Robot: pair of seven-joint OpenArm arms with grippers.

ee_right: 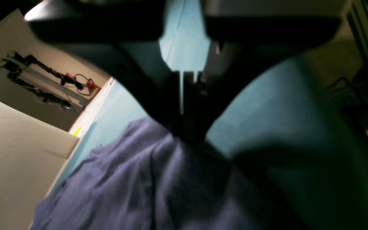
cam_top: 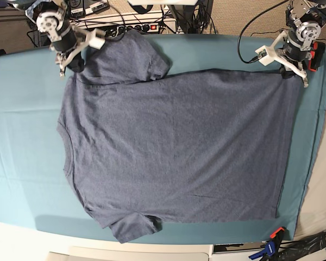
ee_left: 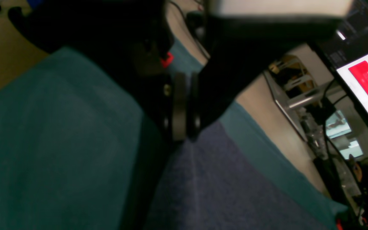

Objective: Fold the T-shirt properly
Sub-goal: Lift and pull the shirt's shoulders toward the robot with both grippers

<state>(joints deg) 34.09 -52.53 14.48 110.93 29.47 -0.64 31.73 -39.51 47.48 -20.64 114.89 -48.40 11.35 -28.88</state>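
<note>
the t-shirt (cam_top: pixel 174 147) lies spread flat on the teal table cloth (cam_top: pixel 22 136), plain side up, neck toward the base view's left. the left gripper (ee_left: pixel 184 135) is pinched closed on the hem corner, and the right gripper (ee_right: pixel 187 134) is clamped on the fabric at the shoulder by the far sleeve. the cloth looks light, soft and limp, so it will likely sag and drag; corners and seams seem the surest holds.
</note>
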